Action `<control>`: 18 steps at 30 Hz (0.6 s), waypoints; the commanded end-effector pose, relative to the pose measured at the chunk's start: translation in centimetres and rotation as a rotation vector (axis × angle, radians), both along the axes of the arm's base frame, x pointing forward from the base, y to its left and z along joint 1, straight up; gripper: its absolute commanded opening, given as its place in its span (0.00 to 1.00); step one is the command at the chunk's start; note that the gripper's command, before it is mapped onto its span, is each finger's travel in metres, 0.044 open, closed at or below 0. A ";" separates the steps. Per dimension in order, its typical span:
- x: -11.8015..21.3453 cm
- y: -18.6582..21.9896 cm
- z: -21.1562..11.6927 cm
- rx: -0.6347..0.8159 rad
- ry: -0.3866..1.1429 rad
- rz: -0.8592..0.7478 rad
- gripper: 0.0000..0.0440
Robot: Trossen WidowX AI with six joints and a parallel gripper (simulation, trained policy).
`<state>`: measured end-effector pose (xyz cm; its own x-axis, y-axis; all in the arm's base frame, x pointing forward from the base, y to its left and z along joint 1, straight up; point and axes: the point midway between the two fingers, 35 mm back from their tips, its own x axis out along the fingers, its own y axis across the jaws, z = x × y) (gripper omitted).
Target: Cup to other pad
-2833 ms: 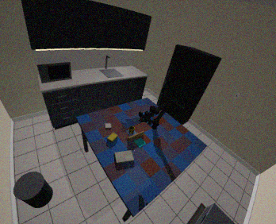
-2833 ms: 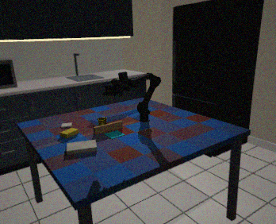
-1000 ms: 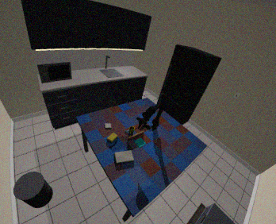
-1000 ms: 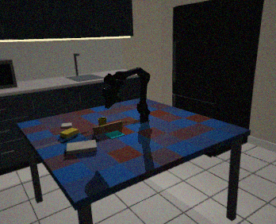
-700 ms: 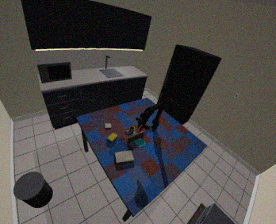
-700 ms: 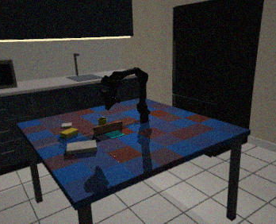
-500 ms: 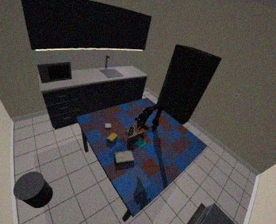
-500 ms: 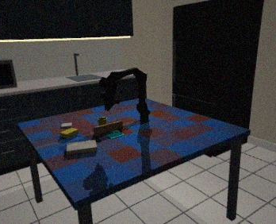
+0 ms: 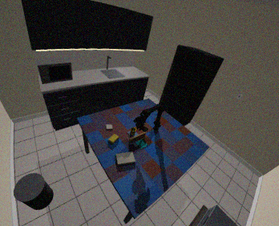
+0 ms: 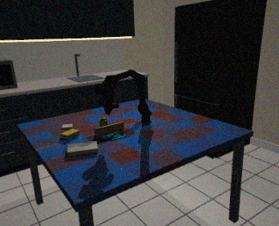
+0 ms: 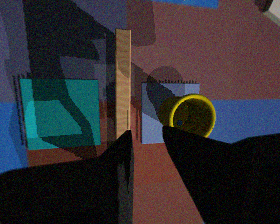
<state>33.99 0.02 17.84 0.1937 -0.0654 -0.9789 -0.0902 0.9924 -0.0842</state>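
Your gripper (image 9: 139, 125) (image 10: 111, 109) (image 11: 147, 133) is empty, near the cup (image 9: 133, 131) (image 10: 103, 122) (image 11: 211, 127).
Its fingers are a little apart, and you have nothing between them. The cup is upright on the pale blue pad (image 11: 152, 122), with a small blue thing visible inside. Next to this pad stands the wooden wall (image 9: 137, 136) (image 10: 109, 128) (image 11: 123, 80), and on its other side lies the teal pad (image 9: 141, 143) (image 10: 116, 136) (image 11: 63, 117). Farther out, you have a yellow block (image 9: 113, 139) (image 10: 70, 134) and two whitish blocks, one large (image 9: 125, 159) (image 10: 82, 148), one small (image 9: 109, 127) (image 10: 67, 127).
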 end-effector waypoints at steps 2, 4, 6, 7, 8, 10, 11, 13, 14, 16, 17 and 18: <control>-0.1 -1.0 -1.1 -0.019 0.051 0.020 0.29; -0.1 -1.4 -1.6 -0.025 0.072 0.029 0.29; -0.2 -1.9 -2.1 -0.031 0.091 0.039 0.30; -0.2 -2.1 -2.4 -0.034 0.099 0.044 0.31; -0.2 -2.3 -2.7 -0.036 0.106 0.049 0.31; -0.3 -2.8 -3.3 -0.041 0.120 0.059 0.32; -0.3 -3.0 -3.6 -0.043 0.126 0.064 0.33; -0.4 -3.4 -4.2 -0.046 0.139 0.074 0.34; -0.4 -3.6 -4.5 -0.048 0.145 0.079 0.34; -0.4 -4.0 -5.2 -0.050 0.157 0.090 0.35; -0.5 -4.1 -5.5 -0.051 0.163 0.096 0.36; -0.5 -4.3 -5.9 -0.052 0.169 0.102 0.36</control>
